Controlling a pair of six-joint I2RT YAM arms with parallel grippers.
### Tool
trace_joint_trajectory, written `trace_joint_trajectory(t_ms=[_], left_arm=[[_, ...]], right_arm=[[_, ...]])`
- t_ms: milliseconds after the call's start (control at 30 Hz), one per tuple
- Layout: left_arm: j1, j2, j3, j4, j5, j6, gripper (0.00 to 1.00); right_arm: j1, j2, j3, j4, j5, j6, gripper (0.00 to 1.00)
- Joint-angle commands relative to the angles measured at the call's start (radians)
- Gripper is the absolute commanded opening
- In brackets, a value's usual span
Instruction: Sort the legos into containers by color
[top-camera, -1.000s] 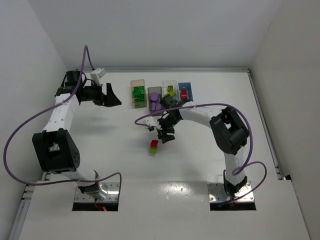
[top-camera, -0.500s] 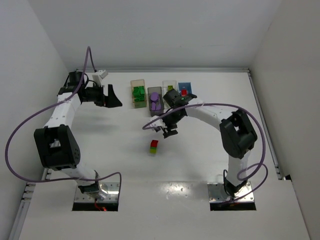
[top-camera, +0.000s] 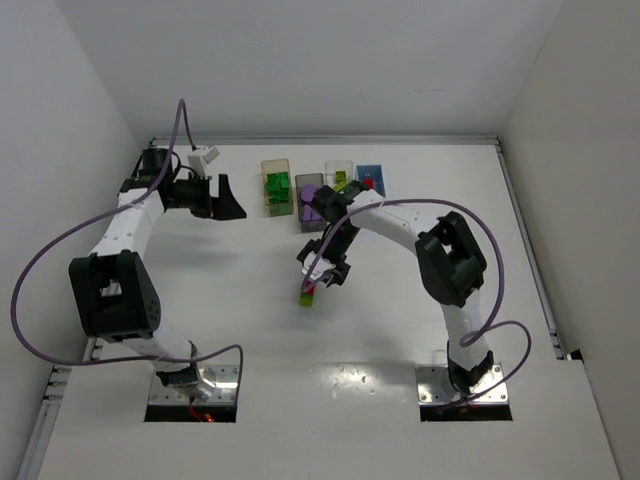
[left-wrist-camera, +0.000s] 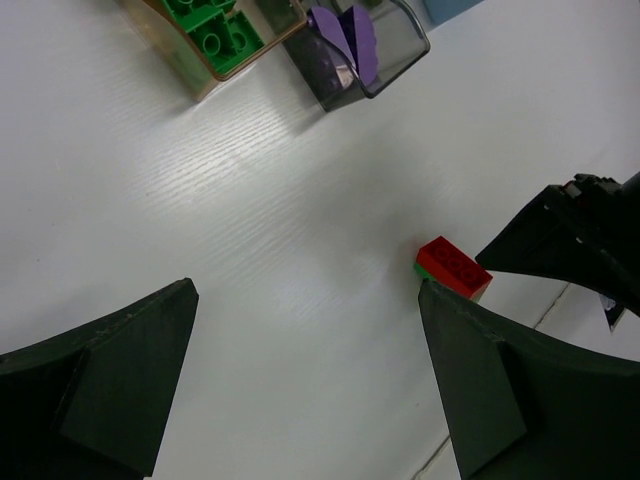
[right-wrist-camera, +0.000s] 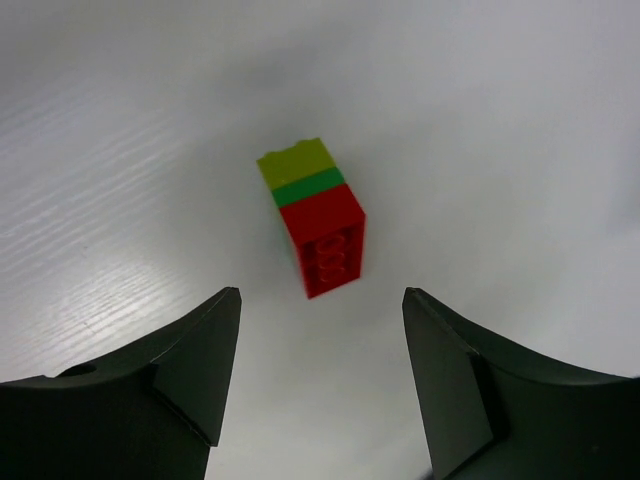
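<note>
A stuck-together stack of legos, red on dark green on lime (top-camera: 308, 293), lies on the white table in front of the containers. My right gripper (top-camera: 322, 268) hovers just above and behind it, open and empty. In the right wrist view the stack (right-wrist-camera: 320, 225) sits just ahead of the gap between the fingers of that gripper (right-wrist-camera: 321, 300). My left gripper (top-camera: 228, 200) hangs wide open at the far left, holding nothing. From its wrist view (left-wrist-camera: 305, 290) the stack (left-wrist-camera: 455, 268) is near the right finger.
Four bins stand in a row at the back: tan-orange (top-camera: 264, 188) with green bricks, dark grey (top-camera: 300, 212) with purple ones, clear (top-camera: 330, 170) with lime, light blue (top-camera: 381, 182) with red. The left wrist view shows the tan bin (left-wrist-camera: 235, 65) and grey bin (left-wrist-camera: 395, 60).
My right gripper rose slightly and turned, staying over the stacked bricks, still open. The left arm shifted only slightly.
</note>
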Motion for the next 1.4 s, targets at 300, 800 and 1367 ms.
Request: trace_joint_trajectory(t_ms=[300, 800, 1367], left_arm=[[0.045, -0.074, -0.043, 0.012, 0.008, 0.000, 1.00], [0.087, -0.074, -0.061, 0.021, 0.008, -0.009, 1.00], [0.142, -0.111, -0.124, 0.021, 0.008, 0.009, 1.00]], right_arm=[[0.013, 0.143, 0.188, -0.175, -0.018, -0.241, 0.66], [0.022, 0.246, 0.288, -0.257, -0.009, -0.343, 0.64], [0.050, 0.266, 0.270, -0.270, -0.018, -0.370, 0.54]])
